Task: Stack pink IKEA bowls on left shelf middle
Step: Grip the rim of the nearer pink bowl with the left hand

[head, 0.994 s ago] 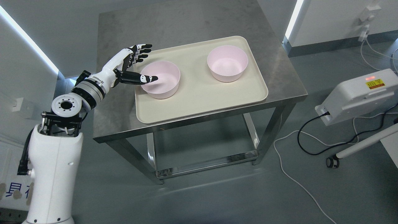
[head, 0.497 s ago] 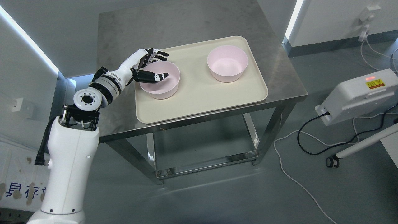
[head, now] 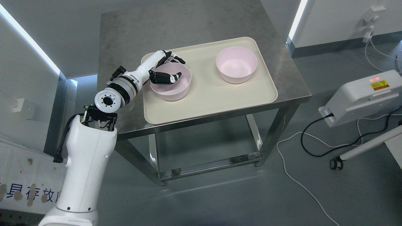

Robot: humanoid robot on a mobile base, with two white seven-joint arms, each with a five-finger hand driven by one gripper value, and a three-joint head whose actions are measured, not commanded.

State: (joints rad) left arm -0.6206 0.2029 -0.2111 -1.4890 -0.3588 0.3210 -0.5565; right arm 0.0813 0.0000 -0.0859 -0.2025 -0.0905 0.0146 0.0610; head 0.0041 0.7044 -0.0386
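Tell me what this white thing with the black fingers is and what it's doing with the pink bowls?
It's a robot's arm, and the picture comes from a camera on the robot's head, looking down. Its left hand has reached the nearer pink bowl, thumb inside and fingers behind the rim, as if about to pinch it. A second pink bowl sits apart on the same cream tray, on a metal table. Nothing is lifted yet. The other arm isn't showing.
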